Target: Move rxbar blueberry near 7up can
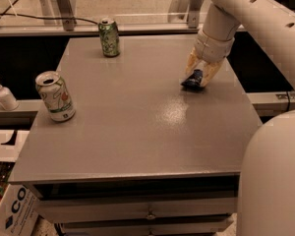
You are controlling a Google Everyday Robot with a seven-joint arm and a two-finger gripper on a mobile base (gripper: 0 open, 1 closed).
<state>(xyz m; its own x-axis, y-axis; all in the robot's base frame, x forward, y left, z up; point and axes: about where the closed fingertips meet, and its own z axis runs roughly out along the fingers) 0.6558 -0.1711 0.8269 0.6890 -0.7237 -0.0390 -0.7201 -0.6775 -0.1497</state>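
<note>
Layout, read from the left edge. Pump bottle [2,95] stands on a ledge off the table [137,136] and plays no part. 7up can [55,96], pale with green markings and an open silver top, stands upright near the table's left edge. Darker green can [108,37] stands upright at the far edge, well apart from it.

Broad bare tabletop separates both cans from the rxbar blueberry [193,79], which sits near the right edge, far across from the 7up can. The dark navy wrapper shows between the fingers [190,63] of the gripper [201,72]; these are closed on the bar from either side. The bar hangs tilted, its lower end at or just above the surface; which cannot be told.

Handling, as a judgement: the bar is light, flat and slightly pliable, with a slick foil wrapper that may slip or swivel in a two-point pinch. A hold across the narrow width near mid-length, as here, suits it best. Firm but modest pressure should do, since it is not fragile.
</note>
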